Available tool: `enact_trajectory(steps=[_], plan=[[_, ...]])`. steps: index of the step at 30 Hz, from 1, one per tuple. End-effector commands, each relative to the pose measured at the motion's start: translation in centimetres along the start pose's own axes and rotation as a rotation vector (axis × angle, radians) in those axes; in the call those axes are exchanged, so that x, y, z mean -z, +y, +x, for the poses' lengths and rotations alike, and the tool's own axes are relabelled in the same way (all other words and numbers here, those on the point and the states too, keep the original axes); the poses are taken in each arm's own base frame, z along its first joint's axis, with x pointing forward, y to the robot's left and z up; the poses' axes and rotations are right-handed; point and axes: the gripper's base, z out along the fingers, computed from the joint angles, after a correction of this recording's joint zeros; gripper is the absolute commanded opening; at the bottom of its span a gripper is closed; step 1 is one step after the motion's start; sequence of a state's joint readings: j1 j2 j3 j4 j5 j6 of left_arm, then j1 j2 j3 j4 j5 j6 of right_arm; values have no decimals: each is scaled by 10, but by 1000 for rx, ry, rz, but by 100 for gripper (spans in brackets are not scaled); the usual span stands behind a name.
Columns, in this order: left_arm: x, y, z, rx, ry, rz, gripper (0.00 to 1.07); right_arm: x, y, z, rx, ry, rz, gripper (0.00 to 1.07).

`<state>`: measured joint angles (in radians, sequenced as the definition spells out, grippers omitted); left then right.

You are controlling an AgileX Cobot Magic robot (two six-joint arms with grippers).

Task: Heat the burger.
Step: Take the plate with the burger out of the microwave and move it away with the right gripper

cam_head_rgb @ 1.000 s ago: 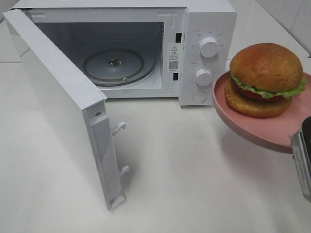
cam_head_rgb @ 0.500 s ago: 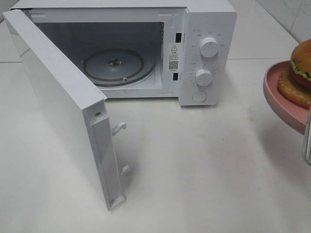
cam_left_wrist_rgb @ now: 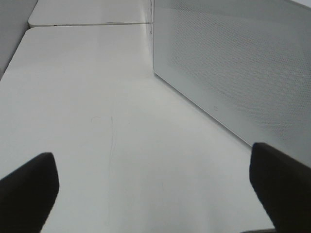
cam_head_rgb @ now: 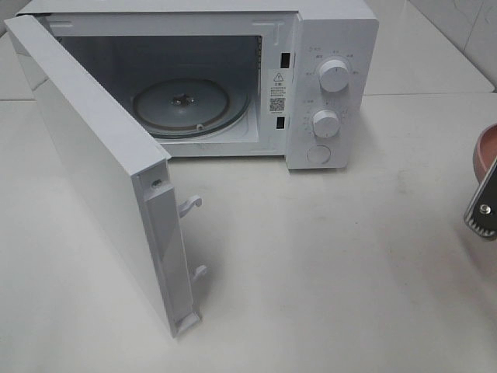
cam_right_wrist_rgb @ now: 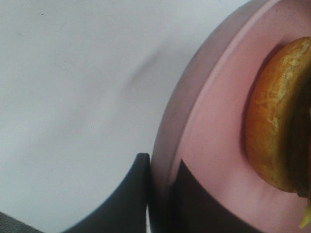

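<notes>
White bench [cam_head_rgb: 326, 256], microwave [cam_head_rgb: 311, 85] door open. Our right claw [cam_right_wrist_rgb: 163, 194] clamps the pink plate [cam_right_wrist_rgb: 214, 126] rim, burger [cam_right_wrist_rgb: 279, 121] aboard, far right; left claw [cam_left_wrist_rgb: 153, 189] gapes empty. Next, we'd carry it further away from the microwave.

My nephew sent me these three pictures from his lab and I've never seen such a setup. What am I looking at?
It is a two-armed robot at a white table. One camera looks down from high up: a white microwave oven stands with its door swung open and a glass turntable inside. The other two cameras ride on the wrists. The left gripper is open and empty beside the door. The right gripper is shut on the rim of a pink round plate carrying the burger, almost out of the overhead view.
</notes>
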<state>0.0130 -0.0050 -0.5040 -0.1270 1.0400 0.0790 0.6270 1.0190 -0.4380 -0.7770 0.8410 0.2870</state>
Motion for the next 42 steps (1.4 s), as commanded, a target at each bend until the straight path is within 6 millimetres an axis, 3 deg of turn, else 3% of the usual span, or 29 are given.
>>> enact_trajectory(steps=[1,12,30,42], plan=[[2,0,2,-1,-19,-3,100,-3,-7,-7,-81,11,74,0],[2,0,2,-1,-19,-3,100,-18,-10,-33,-361,134,156,1],[2,0,2,-1,-19,-3,100,-66,19,-48,-479,291,196,4],[2,0,2,-1,-19,-3,100,-86,34,-50,-487,340,189,5]])
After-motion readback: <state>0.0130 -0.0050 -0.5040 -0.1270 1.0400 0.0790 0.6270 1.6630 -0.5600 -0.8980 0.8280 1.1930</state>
